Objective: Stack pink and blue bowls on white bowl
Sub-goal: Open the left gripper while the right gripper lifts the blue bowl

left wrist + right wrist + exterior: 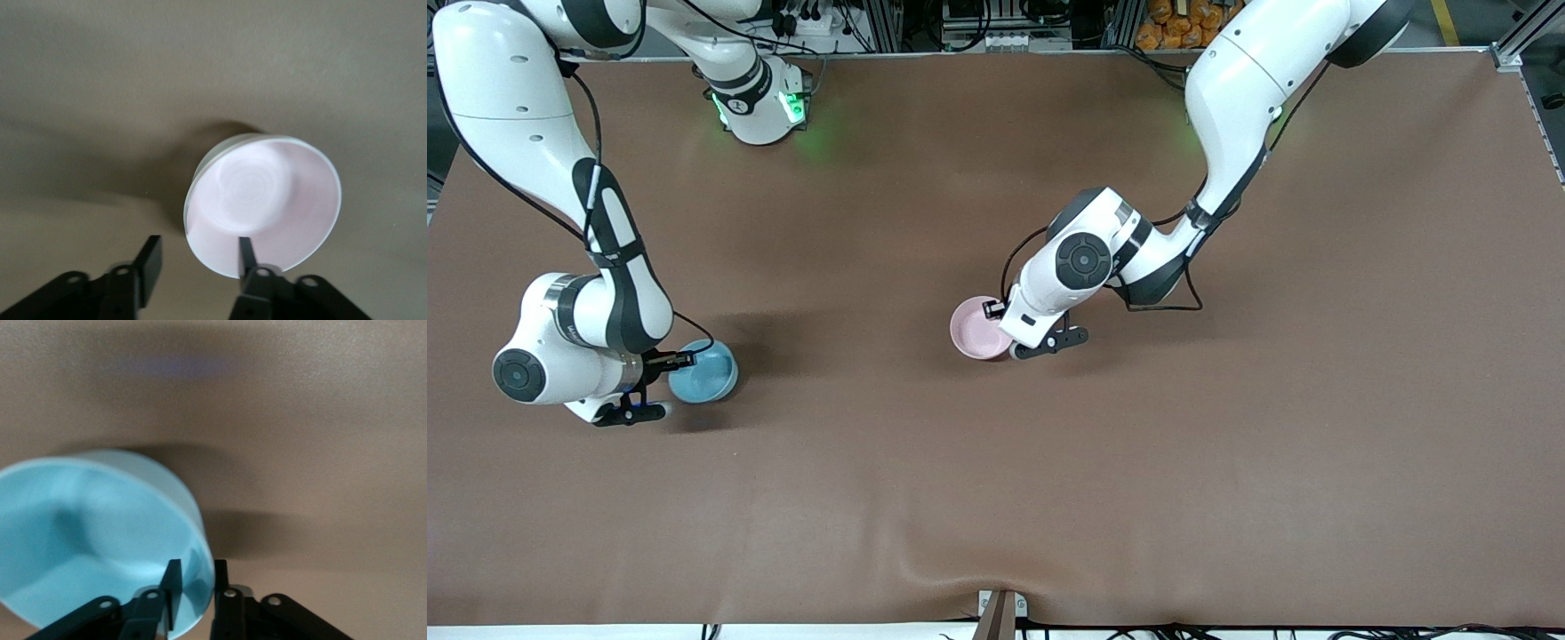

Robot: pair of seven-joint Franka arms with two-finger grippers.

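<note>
Astride the rim of the blue bowl [93, 540], the right gripper [195, 587] has its jaws closing on the wall, at the surface's [996, 498] eight o'clock. The left gripper [199, 257] has its jaws released astride the pink bowl's [267, 200] rim, near centre.

Brown table [996, 498], cluttered rack [996, 22].

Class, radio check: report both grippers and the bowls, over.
Left gripper open astride pink bowl rim, mid-table. Right gripper closing on blue bowl wall, at the right arm's end. White bowl not seen. Nothing between.
</note>
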